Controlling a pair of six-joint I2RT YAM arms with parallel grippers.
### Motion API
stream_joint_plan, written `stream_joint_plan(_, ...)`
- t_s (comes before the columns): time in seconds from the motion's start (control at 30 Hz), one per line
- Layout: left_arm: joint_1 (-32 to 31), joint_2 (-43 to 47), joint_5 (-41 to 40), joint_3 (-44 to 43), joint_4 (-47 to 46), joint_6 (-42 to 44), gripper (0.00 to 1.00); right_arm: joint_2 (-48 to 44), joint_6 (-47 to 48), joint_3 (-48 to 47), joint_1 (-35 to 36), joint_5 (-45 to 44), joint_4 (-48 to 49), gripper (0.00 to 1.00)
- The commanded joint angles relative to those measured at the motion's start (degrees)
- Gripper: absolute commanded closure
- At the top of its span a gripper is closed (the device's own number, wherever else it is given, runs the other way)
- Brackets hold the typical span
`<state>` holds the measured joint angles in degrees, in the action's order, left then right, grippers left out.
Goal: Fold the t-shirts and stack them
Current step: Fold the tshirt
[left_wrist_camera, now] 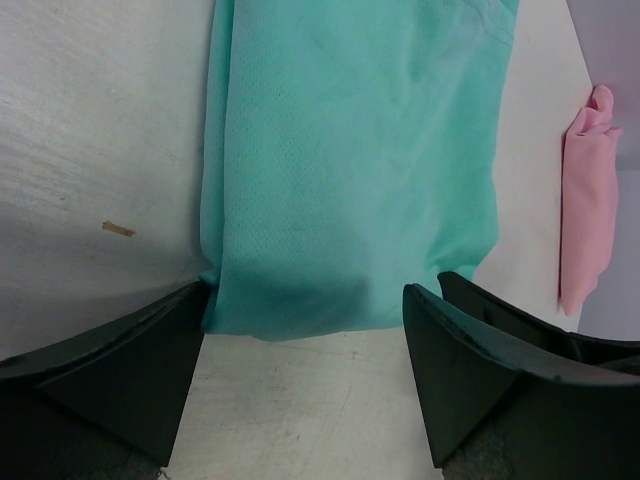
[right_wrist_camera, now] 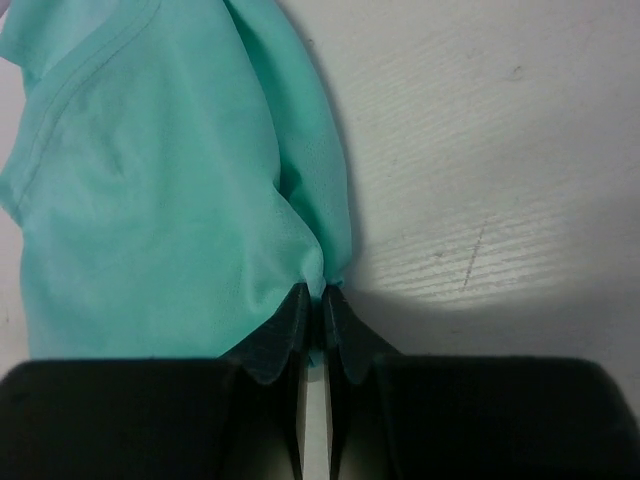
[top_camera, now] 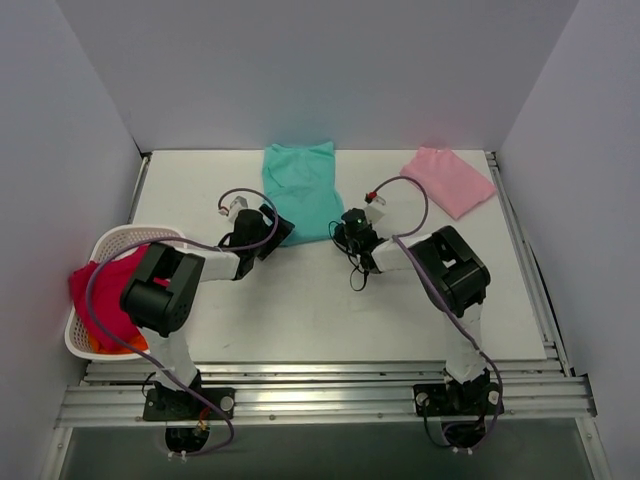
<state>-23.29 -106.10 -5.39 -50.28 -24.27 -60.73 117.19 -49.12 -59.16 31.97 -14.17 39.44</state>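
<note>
The teal-green t-shirt (top_camera: 300,190) lies flat on the table (top_camera: 300,310) in a long narrow shape, just beyond both grippers. The left gripper (left_wrist_camera: 305,292) is at the near left corner of this shirt, and its fingers are spread wide across the near hem. I cannot tell if they touch the cloth. The right gripper (right_wrist_camera: 313,297) is at the near right corner of the shirt. Its fingers are pressed together and pinch a small bunch of the teal fabric at the edge. The pink t-shirt (top_camera: 448,180) lies folded to the right of the teal one, well apart from it. A white lattice basket (top_camera: 105,240) with red cloth (top_camera: 98,295) inside stands far to the left of the teal shirt.
</note>
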Motion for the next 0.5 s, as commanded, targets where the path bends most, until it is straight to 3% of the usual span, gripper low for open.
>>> stream_joint_plan(0.0, -0.2, -2.0, -0.9, -0.1, 2.7, 0.6, 0.12, 1.8, 0.2, -1.7, 0.3, 0.6, -1.4, 1.00)
stream_joint_plan(0.03, -0.2, -2.0, -0.9, 0.0, 2.5, 0.9, 0.20, 1.8, 0.2, -1.7, 0.4, 0.5, -1.6, 1.00)
stream_joint_plan(0.07, -0.2, -2.0, -0.8, 0.0, 2.3, 1.0, 0.57, 1.5, 0.1, -1.7, 0.3, 0.3, -1.6, 1.00)
stream_joint_plan(0.1, -0.2, -2.1, -0.8, -0.1, 2.6, 1.1, 0.67, 1.2, 0.1, -1.6, 0.3, 0.2, -1.7, 1.00)
stream_joint_plan(0.2, -0.2, -3.1, -0.2, -0.5, 2.4, 1.2, 0.73, -0.1, 0.1, -0.9, 0.6, -0.2, -1.7, 1.00)
stream_joint_plan(0.33, -0.2, -3.5, 1.0, 0.1, 1.4, 1.2, 0.97, -2.4, -0.1, 0.5, 1.3, -1.8, -2.6, 1.00)
stream_joint_plan(0.47, -0.4, -0.2, 1.6, 2.2, 1.2, 1.8, 0.98, -7.8, -1.1, 3.0, 3.4, -5.0, -5.0, 1.00)
